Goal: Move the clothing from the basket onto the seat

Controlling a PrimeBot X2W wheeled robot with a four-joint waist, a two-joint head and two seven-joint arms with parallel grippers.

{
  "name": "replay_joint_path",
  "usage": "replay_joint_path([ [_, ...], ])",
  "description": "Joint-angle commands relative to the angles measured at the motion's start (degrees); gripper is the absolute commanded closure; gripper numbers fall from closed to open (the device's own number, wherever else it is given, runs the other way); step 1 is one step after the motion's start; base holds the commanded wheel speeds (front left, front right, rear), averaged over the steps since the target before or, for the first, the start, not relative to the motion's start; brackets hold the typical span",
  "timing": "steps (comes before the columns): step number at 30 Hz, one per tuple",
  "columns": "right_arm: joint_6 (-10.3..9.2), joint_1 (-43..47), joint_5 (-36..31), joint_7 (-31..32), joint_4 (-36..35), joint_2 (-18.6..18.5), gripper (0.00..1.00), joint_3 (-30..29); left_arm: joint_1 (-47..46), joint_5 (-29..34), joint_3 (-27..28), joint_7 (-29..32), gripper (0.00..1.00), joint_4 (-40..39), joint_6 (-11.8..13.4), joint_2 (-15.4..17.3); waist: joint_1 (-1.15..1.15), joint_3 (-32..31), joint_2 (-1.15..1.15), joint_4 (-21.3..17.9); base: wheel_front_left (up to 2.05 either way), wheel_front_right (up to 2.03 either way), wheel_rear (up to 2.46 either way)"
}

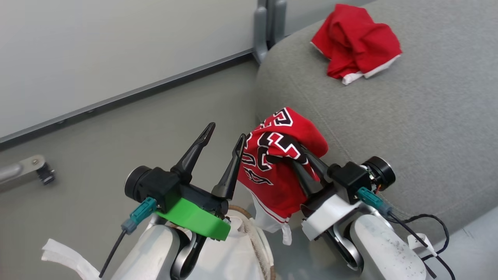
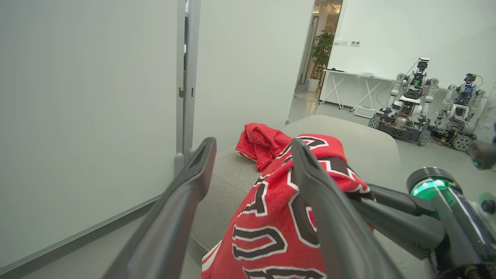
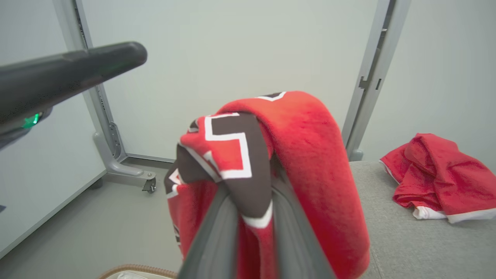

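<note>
The red jersey hangs pinched in the right end effector at the seat's near-left edge, by the basket. Released here, it may slide off the rounded cushion. The left end effector, spread and empty, points forward just beside it.

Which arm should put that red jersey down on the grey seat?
Right. The right gripper is shut on the jersey, beside the seat; the left gripper stands open, holding nothing.
</note>
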Motion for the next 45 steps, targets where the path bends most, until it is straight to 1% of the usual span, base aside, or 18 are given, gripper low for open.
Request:
replay_joint_path([
  [1, -0.08, 1.1, -0.2, -0.3, -0.6, -0.1, 1.0, -0.9, 0.6, 0.3, 0.1, 0.0, 0.0, 0.0, 0.0, 0.4, 0.0, 2.7, 0.0, -10.7, 0.0, 0.0, 0.0],
  [3, -0.08, 2.1, -0.3, -0.3, -1.1, 0.0, 1.0, -2.4, 0.8, 0.5, -0.3, 0.0, 0.0, 0.3, 0.0, 0.3, 0.0, 3.1, 0.0, -12.3, 0.0, 0.0, 0.0],
  [8, -0.08, 3.3, -2.4, -0.3, -2.2, 0.0, 1.0, -6.6, -0.3, 0.1, -2.0, 0.0, 0.0, 0.8, 0.0, 0.6, 0.0, 4.9, 0.0, -12.9, 0.0, 0.0, 0.0],
  [11, -0.08, 1.0, -3.7, -0.3, -2.3, 0.0, 1.0, -8.4, 0.1, 0.1, -2.1, 0.0, 0.0, 0.9, 0.0, 1.3, 0.0, 6.1, 0.0, -12.9, 0.0, 0.0, 0.0],
  [13, -0.08, -1.5, -5.7, -0.3, -2.1, 0.0, 1.0, -9.4, 0.8, 0.5, -1.9, 0.0, 0.0, 0.7, 0.0, 2.0, 0.0, 7.4, 0.0, -12.8, 0.0, 0.0, 0.0],
  [17, -0.08, -7.3, -10.0, -0.3, -1.4, -0.5, 1.0, -12.7, 0.5, 0.6, -2.5, 0.0, 0.0, -0.3, 0.0, 3.2, 0.0, 10.8, 0.0, -10.5, 0.0, 0.0, 0.0],
  [20, -0.08, -12.8, -12.1, -0.3, -0.7, -1.5, 1.0, -15.8, -1.0, 0.6, -3.1, 0.0, 0.0, -1.1, 0.0, 4.8, 0.0, 13.8, 0.0, -8.5, 0.0, 0.0, 0.0],
  [27, -0.08, -26.4, -15.9, -0.3, 2.0, -4.5, 1.0, -21.5, -2.6, 0.4, -2.3, 0.0, 0.0, -3.0, 0.0, 8.3, 0.0, 20.8, 0.0, -4.8, 0.0, 0.0, 0.0],
  [31, -0.09, -34.0, -19.5, -0.3, 4.0, -6.4, 1.0, -25.6, -4.0, 0.4, -3.5, 0.0, 0.0, -4.4, 0.0, 10.4, 0.0, 24.5, 0.0, -3.0, 0.0, 0.0, 0.0],
  [39, -0.08, -45.7, -27.7, 0.4, 9.6, -10.5, 1.0, -35.1, -6.5, -0.3, -4.9, 0.0, 0.0, -6.5, 0.0, 12.9, 0.0, 31.2, 0.0, 1.3, 0.0, 0.0, 0.0],
  [45, -0.09, -50.3, -32.0, 2.7, 11.9, -11.9, 1.0, -42.1, -7.1, -0.7, -4.8, 0.0, 0.0, -7.5, 0.0, 14.7, 0.0, 35.8, 0.0, 4.0, 0.0, 0.0, 0.0],
])
